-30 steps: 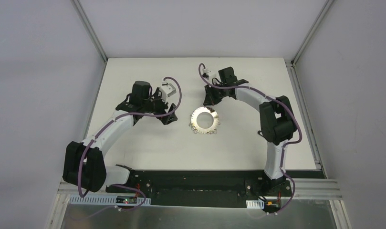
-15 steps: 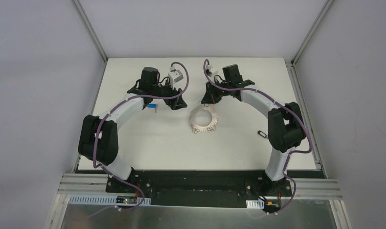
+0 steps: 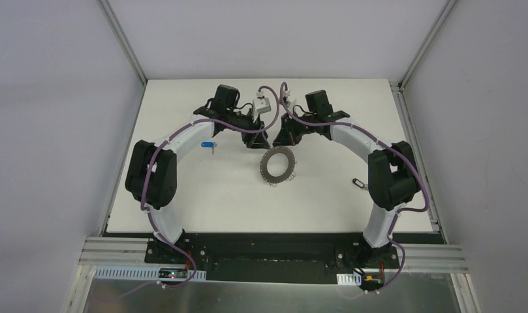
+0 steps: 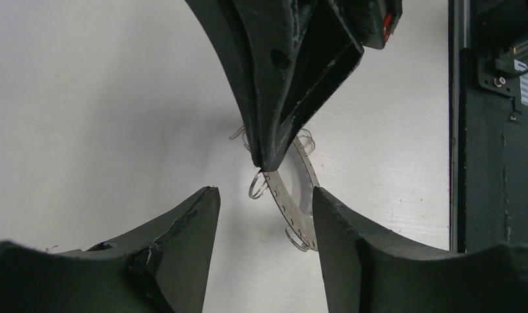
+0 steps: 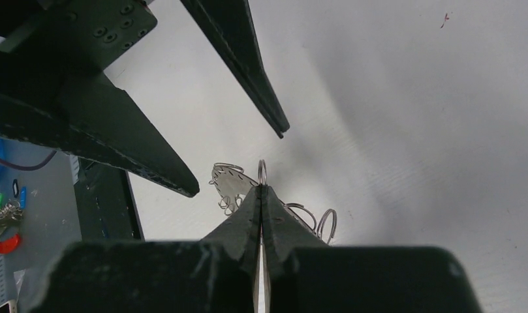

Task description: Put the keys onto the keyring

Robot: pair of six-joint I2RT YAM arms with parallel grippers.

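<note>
The keyring point(image 3: 276, 165) is a flat grey metal ring with small wire loops, tilted up at its far edge. My right gripper point(image 3: 281, 143) is shut on that edge point(image 5: 262, 190). In the left wrist view its closed black fingers point(image 4: 274, 124) pinch the keyring point(image 4: 292, 190) beside a wire loop point(image 4: 258, 184). My left gripper point(image 4: 264, 195) stands open, its fingertips either side of that loop and apart from it. A blue-headed key point(image 3: 209, 145) lies on the table under the left arm. A black-headed key point(image 3: 359, 184) lies near the right arm's elbow.
White table point(image 3: 202, 195) with grey walls on three sides. Both wrists crowd together above the ring at the table's far middle. A black rail point(image 3: 267, 246) with the arm bases runs along the near edge.
My left arm swung right and away from me to the keyring, uncovering the blue key, and its jaws narrowed. The right gripper tilted the ring's far edge up.
</note>
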